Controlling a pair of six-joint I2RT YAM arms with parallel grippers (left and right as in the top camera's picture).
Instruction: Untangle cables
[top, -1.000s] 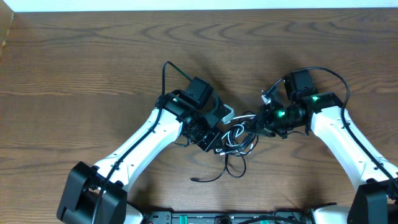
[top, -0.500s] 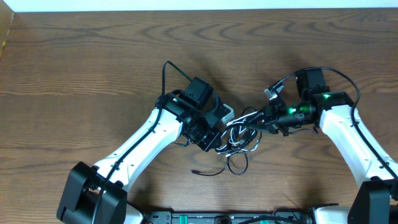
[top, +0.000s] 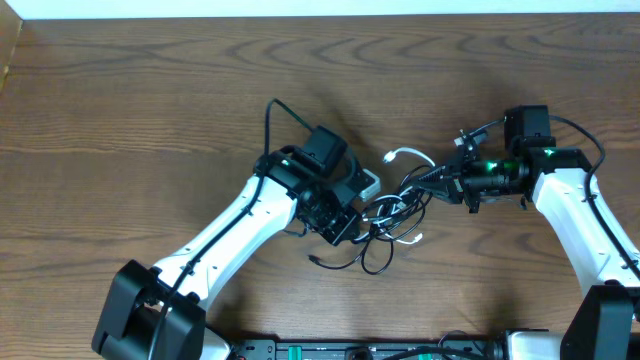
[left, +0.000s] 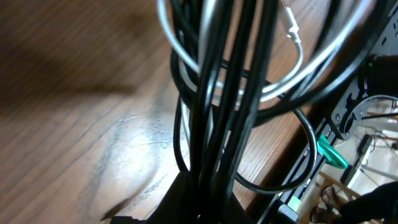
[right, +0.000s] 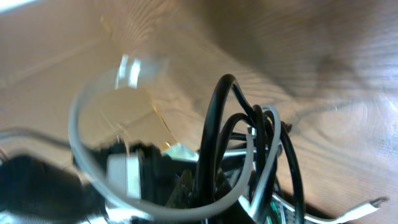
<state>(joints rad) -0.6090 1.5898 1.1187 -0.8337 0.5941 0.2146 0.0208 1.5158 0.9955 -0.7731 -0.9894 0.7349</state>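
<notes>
Lowest in the overhead frame, slack black loops of the cables (top: 380, 262) lay on the table (top: 150, 100) just below centre. Above them, the left gripper (top: 352, 218) sat at the tangle's left edge, jaws closed on a bundle of black strands. Right of centre, strands ran into the right gripper (top: 428, 183), whose jaws were closed on them. A white cable (top: 398, 156) curled above the tangle.

The overhead camera looks straight down on the table (top: 120, 90), taking in a wide stretch of it. Both wrist cameras sit low and very close to the cables (top: 385, 212), which fill their blurred frames. All three views share that tangle mid-table.
</notes>
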